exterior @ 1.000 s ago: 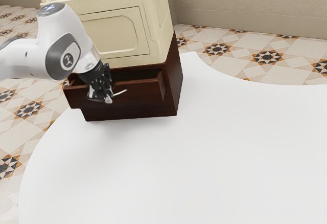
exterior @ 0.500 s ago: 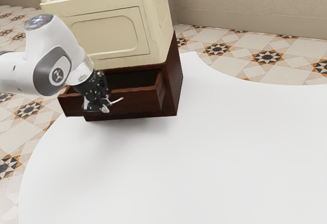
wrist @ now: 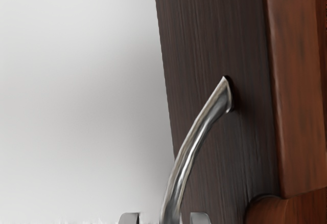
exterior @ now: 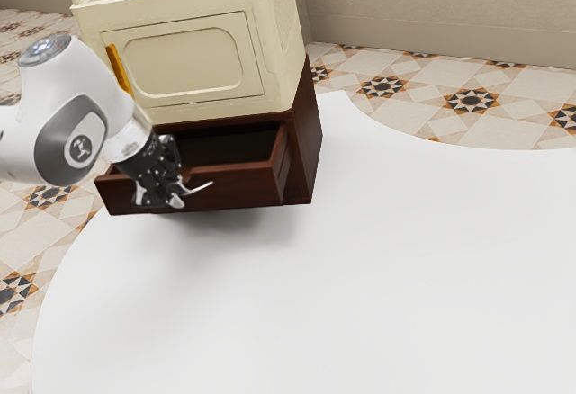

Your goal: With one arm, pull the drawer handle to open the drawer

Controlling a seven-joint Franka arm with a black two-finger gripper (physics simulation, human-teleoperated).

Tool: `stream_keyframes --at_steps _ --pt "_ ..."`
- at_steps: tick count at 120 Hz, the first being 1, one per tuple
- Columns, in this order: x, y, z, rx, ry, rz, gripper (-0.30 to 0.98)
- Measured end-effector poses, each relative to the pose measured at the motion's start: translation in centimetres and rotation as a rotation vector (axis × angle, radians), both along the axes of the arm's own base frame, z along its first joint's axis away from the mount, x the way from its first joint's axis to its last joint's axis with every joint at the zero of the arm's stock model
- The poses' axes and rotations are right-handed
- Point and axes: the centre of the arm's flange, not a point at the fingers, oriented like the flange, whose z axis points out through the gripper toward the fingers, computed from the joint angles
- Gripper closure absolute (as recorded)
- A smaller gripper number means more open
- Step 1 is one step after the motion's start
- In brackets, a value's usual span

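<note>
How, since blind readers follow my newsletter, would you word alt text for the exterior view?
A robot's gripper at the silver handle of an open, dark wooden drawer; a cream crate stands above, a white table below.

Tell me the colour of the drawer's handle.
The drawer handle is shiny silver, a metallic grey; the wrist view shows it best.

The drawer (exterior: 241, 187) is reddish brown, its handle (wrist: 191, 144) silver, the box (exterior: 184, 66) cream, the floor (exterior: 472, 100) star-patterned.

A cream box (exterior: 184, 63), perhaps plastic, rises above the white table (exterior: 378, 277).
</note>
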Motion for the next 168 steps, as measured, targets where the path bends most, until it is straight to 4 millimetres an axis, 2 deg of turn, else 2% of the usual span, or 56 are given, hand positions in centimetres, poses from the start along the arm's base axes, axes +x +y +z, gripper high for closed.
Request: stream_keyframes --at_steps 45,142,168 --pt "-3.1 -0.3 0.1 -0.006 -0.015 0.002 0.65" --pt "-5.3 -1.3 0.6 0.012 -0.034 -0.027 0.65" --pt "-5.7 -1.1 1.5 0.032 -0.048 -0.037 0.53"
